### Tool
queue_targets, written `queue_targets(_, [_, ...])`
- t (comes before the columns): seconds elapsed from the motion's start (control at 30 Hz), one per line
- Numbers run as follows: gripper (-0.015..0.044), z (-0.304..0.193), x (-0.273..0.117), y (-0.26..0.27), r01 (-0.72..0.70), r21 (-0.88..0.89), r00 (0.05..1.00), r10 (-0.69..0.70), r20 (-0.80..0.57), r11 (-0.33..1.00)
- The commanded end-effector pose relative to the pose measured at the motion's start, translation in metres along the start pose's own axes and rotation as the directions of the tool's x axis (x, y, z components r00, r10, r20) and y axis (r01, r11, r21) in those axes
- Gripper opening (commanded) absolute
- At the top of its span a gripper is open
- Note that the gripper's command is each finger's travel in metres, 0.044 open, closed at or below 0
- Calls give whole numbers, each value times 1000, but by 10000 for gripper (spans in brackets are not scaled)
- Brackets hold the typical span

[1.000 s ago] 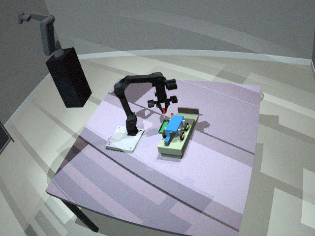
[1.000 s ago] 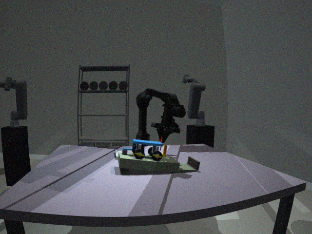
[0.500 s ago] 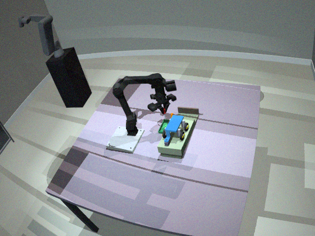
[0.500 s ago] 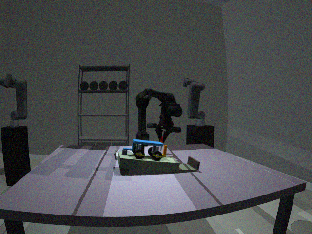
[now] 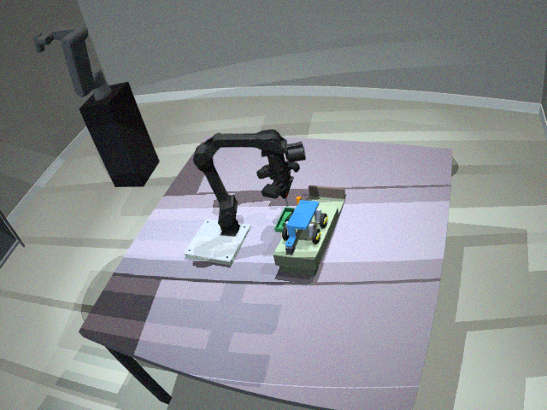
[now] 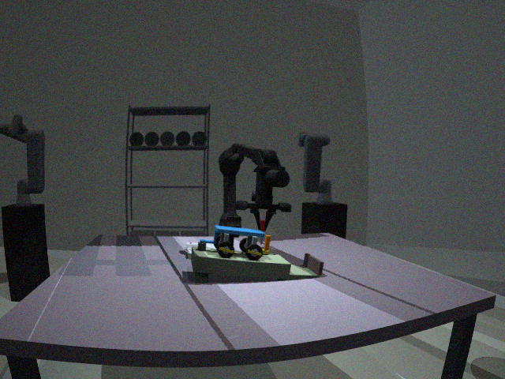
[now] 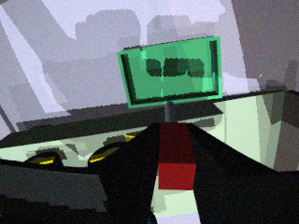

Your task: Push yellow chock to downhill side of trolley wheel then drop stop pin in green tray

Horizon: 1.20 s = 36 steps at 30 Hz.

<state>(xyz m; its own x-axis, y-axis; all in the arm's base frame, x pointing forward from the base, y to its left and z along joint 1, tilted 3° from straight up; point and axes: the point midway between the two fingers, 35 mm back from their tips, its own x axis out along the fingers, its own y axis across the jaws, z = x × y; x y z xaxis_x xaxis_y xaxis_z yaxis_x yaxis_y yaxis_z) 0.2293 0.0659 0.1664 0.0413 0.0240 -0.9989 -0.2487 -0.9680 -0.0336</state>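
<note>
My gripper [image 5: 285, 194] [image 6: 262, 229] [image 7: 172, 130] is shut on the stop pin, whose red head [image 6: 262, 224] [image 7: 177, 175] sits between the fingers. Its grey shank [image 7: 169, 112] points down, clear of the ramp. The green tray [image 5: 279, 229] [image 7: 220, 67] lies beside the ramp; the wrist view shows it just past the pin's tip. The blue trolley [image 5: 303, 214] [image 6: 239, 230] stands on the ramp [image 5: 332, 207] [image 6: 241, 267] [image 7: 243, 122]. The chock's orange handle [image 5: 298, 200] [image 6: 267, 242] stands upright at the trolley's downhill end, on the tray side. Its contact with the wheel is hidden.
A brown end board [image 5: 327, 192] [image 6: 313, 264] stands at the ramp's low end. The arm's white base plate [image 5: 214, 247] lies on the table on the other side of the tray. Other arms on black pedestals [image 5: 119, 137] [image 6: 323, 220] and a shelf rack [image 6: 167, 186] stand beyond the table.
</note>
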Motion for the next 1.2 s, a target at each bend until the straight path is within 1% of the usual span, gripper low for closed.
queue_targets(0.0, [0,0,-2,0,32,-123,999,-32,0,992])
queue_targets(0.27, [0,0,-1,0,33,-129,999,-33,0,991])
queue_targets(0.5, [0,11,16,2,36,-147,999,-36,4,988])
queue_targets(0.7, [0,12,19,2,41,-149,999,-40,5,988])
queue_targets(1.0, [0,12,41,-5,191,-147,982,-189,29,970])
queue_targets(1.17, [0,13,56,-13,208,-147,978,-206,31,967])
